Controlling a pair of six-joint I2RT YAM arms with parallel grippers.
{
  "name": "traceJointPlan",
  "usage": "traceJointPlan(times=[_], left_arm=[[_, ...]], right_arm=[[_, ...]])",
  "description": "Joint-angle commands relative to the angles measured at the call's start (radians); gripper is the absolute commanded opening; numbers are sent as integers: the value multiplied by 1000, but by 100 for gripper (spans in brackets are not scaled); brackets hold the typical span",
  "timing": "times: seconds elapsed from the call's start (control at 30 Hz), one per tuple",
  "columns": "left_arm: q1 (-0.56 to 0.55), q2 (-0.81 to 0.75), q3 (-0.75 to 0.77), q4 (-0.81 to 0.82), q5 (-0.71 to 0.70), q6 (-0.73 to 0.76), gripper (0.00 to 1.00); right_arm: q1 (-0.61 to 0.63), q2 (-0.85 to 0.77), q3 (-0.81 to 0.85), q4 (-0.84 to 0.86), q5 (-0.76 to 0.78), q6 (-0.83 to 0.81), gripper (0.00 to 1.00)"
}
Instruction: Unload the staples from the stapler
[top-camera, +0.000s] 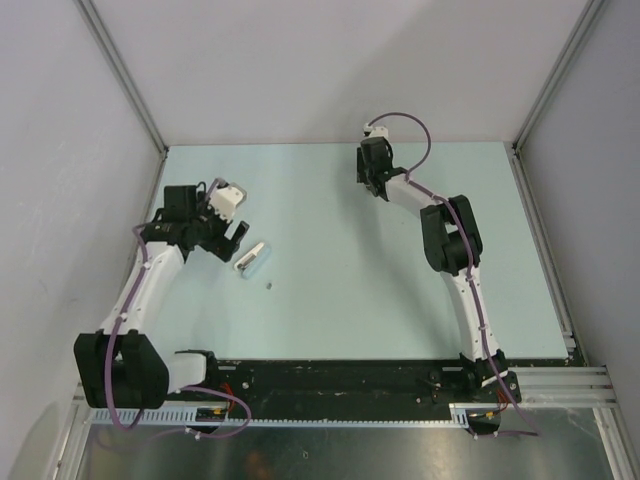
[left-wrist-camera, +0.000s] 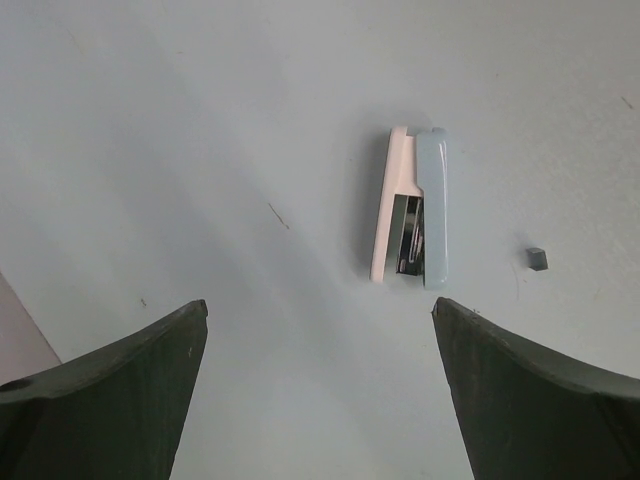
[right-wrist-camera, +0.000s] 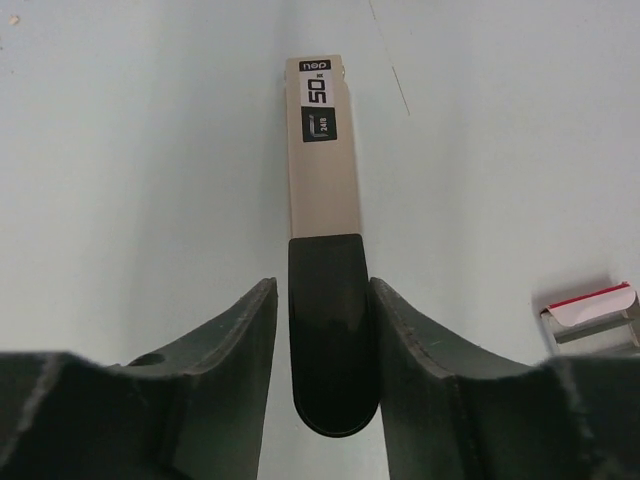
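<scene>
Closest to my left wrist lens are the dark fingers (left-wrist-camera: 150, 350) of the left gripper (left-wrist-camera: 320, 310), spread wide with nothing between them, hanging over the table. The staples (left-wrist-camera: 537, 259) show as one tiny grey bit lying on the surface, near the stapler (left-wrist-camera: 412, 205) but not touching it. That stapler, pale pink and light blue, lies on its side with bare metal showing between its two halves.

From overhead I get the same pair, stapler (top-camera: 252, 258) and staples (top-camera: 268, 286), just beside the left gripper (top-camera: 237, 232) on the left half of the table (top-camera: 380, 290). The metal inside is lost at that range.

Only the right wrist camera shows what sits at the right gripper (right-wrist-camera: 323, 285): a beige bar (right-wrist-camera: 322, 150) printed "50", its black end lying between the narrow-set fingers. I cannot tell whether they pinch it. A red-and-white piece (right-wrist-camera: 592, 312) lies beside it. Overhead, the right gripper (top-camera: 375, 180) is at the far side, well apart from the stapler.

The surface is pale blue-green, walled by plain grey panels (top-camera: 320, 60).
</scene>
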Motion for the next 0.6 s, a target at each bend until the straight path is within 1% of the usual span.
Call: traceJointPlan(times=[0.0, 0.13, 0.27, 0.37, 0.47, 0.57], left_arm=[[7, -58, 15, -17, 45, -31, 100], [7, -95, 1, -20, 90, -42, 99], [7, -125, -9, -33, 101, -55, 99], [7, -181, -37, -54, 101, -37, 99], [7, -244, -67, -72, 103, -22, 100], [7, -300, -99, -88, 108, -13, 100]], right_arm=[[4, -24, -3, 22, 17, -6, 42], [25, -97, -88, 49, 24, 15, 22], [79, -178, -152, 11, 71, 54, 5], [141, -242, -198, -46, 138, 80, 1], [209, -326, -285, -73, 203, 120, 0], [275, -421, -392, -104, 236, 203, 0]])
